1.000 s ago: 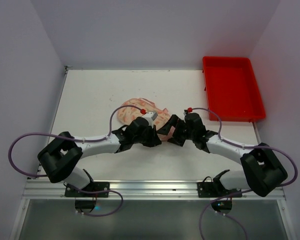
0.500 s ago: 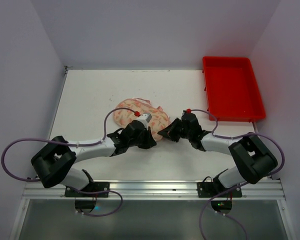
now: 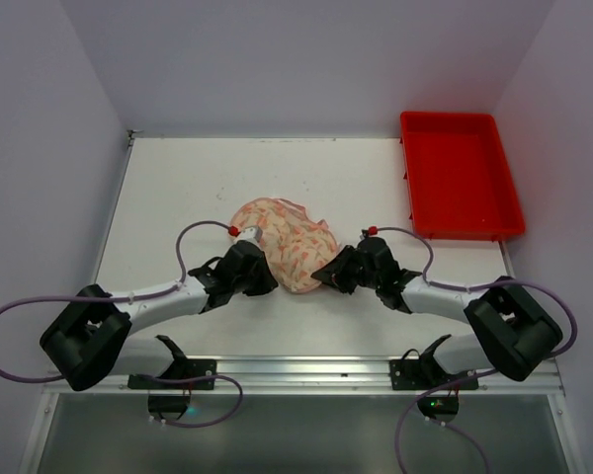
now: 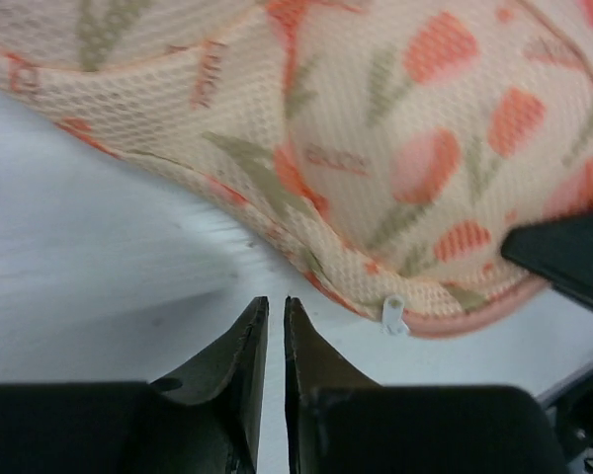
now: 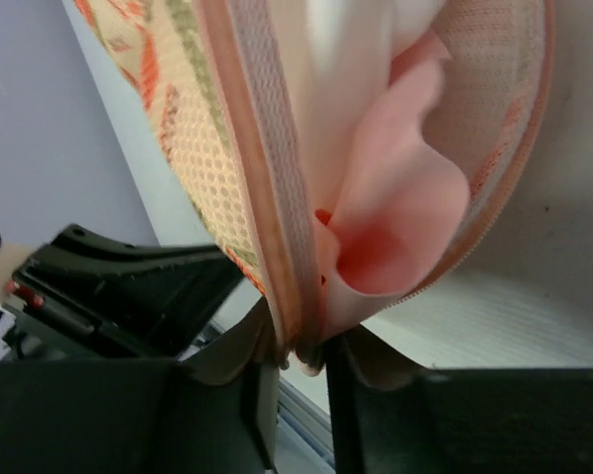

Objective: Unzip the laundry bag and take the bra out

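The left jaws have backed off the laundry bag [image 3: 282,242], which lies on the counter [image 3: 178,188] between both arms. They sit nearly together, empty, the zip pull [image 4: 394,314] just ahead. The right jaws are now clamped on its gaping zip edge, pink cloth [image 5: 395,227] showing: likely partly unzipped.

Laundry bag [image 3: 282,242]: cream-peach mesh, printed with orange-pink tulips on olive-green stems and small orange lettering; pink trim along the edge.
Zip pull [image 4: 395,314]: white.
Fabric [image 5: 395,217] showing in the opening: plain soft pink.
Tray [image 3: 459,188]: solid red.
Table [image 3: 178,188]: white, faint dark scuffs.
Walls [image 3: 306,59]: pale lilac.
Left gripper [image 4: 275,316] and right gripper [image 5: 301,355]: black.
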Robot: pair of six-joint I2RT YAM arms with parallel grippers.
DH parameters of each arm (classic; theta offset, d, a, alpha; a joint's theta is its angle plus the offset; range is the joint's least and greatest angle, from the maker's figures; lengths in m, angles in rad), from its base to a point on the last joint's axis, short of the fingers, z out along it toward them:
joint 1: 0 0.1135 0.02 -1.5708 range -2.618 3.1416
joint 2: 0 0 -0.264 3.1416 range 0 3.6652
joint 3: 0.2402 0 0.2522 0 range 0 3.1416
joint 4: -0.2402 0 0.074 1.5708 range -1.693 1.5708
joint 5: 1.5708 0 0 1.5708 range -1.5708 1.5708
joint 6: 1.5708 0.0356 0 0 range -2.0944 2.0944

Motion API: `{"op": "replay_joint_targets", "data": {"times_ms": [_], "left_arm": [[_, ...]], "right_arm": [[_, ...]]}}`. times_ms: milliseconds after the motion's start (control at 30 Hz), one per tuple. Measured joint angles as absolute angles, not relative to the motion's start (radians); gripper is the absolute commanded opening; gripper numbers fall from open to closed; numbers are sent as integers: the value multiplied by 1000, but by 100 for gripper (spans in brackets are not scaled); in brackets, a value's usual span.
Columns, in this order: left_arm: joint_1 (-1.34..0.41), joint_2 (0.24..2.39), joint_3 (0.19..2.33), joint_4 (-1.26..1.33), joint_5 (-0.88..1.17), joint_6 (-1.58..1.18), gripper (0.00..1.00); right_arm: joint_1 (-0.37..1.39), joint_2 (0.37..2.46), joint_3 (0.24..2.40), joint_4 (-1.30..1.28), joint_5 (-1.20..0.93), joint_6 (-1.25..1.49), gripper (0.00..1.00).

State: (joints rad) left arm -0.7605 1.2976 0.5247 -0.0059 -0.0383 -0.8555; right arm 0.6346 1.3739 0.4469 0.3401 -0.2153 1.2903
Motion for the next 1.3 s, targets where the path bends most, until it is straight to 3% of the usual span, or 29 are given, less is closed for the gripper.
{"op": "replay_joint_targets", "data": {"times_ms": [67,100,133,200,233,333,433,667,967,1300], "left_arm": [[-733,1298,525,-41,-62,-855,28],[-722,1298,524,-54,-69,-855,33],[-714,1296,523,-62,-77,-856,47],[-705,1279,513,-86,-95,-860,64],[-704,1262,508,-101,-102,-865,79],[-700,1198,503,-133,-131,-876,89],[-682,1168,508,-144,-157,-875,89],[-595,1288,601,-143,-177,-849,84],[-509,1506,711,-90,-170,-761,77],[-505,1669,836,4,-129,-606,74]], "right_arm": [[665,1374,447,317,-206,1294,33],[680,1374,447,298,-204,1294,42],[694,1374,447,279,-203,1292,48],[717,1372,453,226,-202,1271,63],[723,1370,459,200,-199,1258,68],[733,1327,494,73,-166,1180,79],[731,1248,542,-56,-102,1062,83],[683,1209,788,-212,0,702,83],[567,1526,1129,-185,-83,331,73],[556,1747,1182,-181,-153,231,58]]}}
